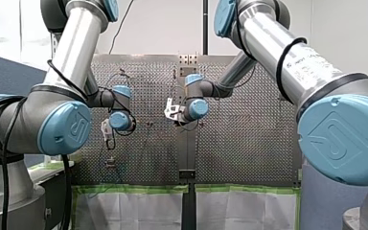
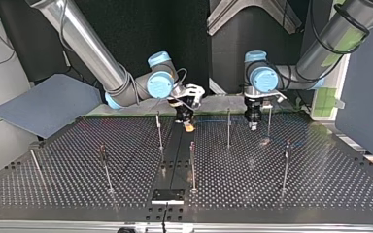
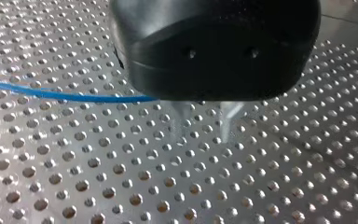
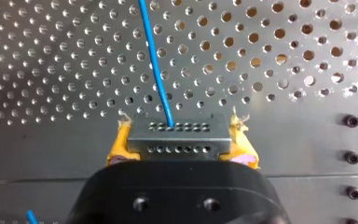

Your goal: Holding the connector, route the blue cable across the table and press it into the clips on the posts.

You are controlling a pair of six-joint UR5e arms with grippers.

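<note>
Holding one grey connector (image 4: 177, 142) and its one blue cable (image 4: 156, 60) over the desk (image 2: 320, 184).
My right gripper (image 4: 181, 135) gripped the connector between two yellow pads (image 4: 121, 140), low by the desk's middle strip, and the cable ran from the connector's face out ahead across the holes. My left gripper (image 3: 206, 123) hung just above the desk, its two metal fingers (image 3: 230, 116) narrowly apart with only bare desk between them; the cable passed beside it. At least six thin posts (image 2: 228, 128) stood upright.
</note>
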